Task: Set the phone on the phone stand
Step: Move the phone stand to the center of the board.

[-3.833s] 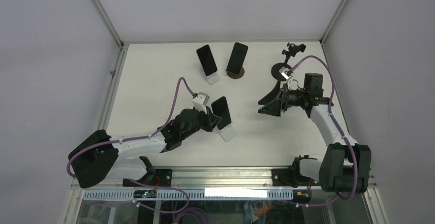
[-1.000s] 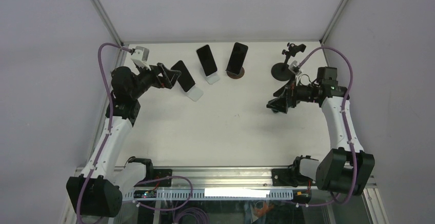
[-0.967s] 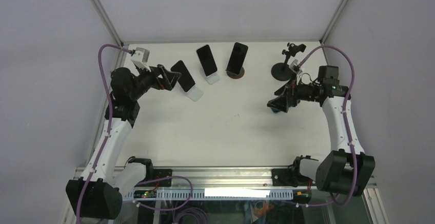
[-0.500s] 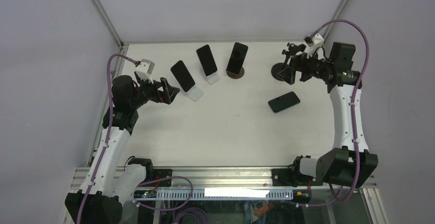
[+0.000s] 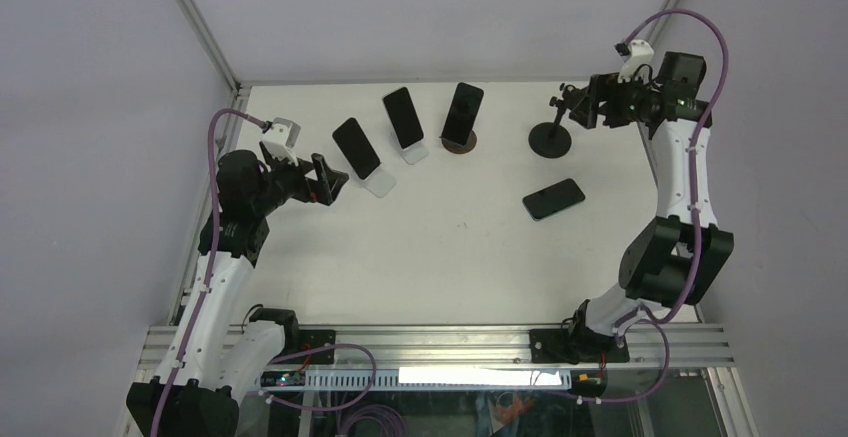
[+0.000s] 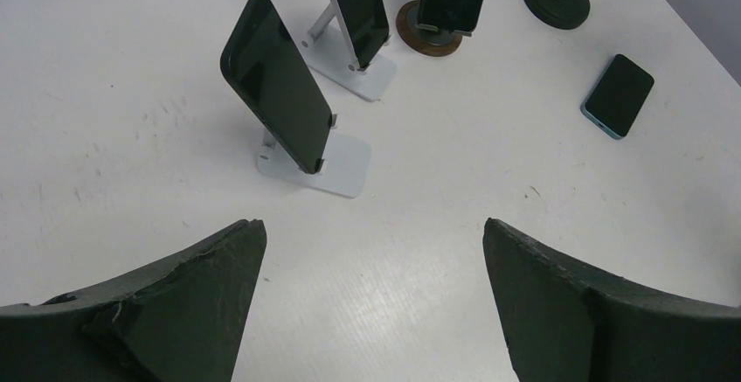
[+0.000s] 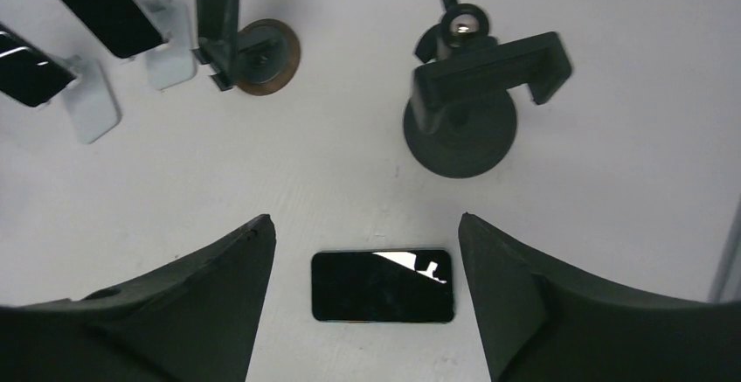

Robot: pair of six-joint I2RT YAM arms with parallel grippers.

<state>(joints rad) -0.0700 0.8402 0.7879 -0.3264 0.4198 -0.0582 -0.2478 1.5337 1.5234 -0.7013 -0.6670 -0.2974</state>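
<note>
A black phone (image 5: 553, 199) lies flat on the white table, screen up, with nothing holding it. It also shows in the right wrist view, phone (image 7: 383, 286), below and between my fingers. The empty black phone stand (image 5: 551, 137), a round base with a clamp on top (image 7: 488, 65), stands just behind the phone. My right gripper (image 5: 590, 107) hangs open above the stand, right gripper (image 7: 364, 218) holding nothing. My left gripper (image 5: 325, 179) is open and empty, left gripper (image 6: 371, 225) a short way in front of a phone on a white stand (image 6: 278, 83).
Three other phones lean on stands along the back: one on a white stand (image 5: 356, 148), one on a second white stand (image 5: 403, 117), one on a brown round base (image 5: 462, 112). The enclosure's walls and frame posts close in the table's back corners.
My right gripper rose and swung back above the black stand. My left gripper drew back from the phone on the white stand.
</note>
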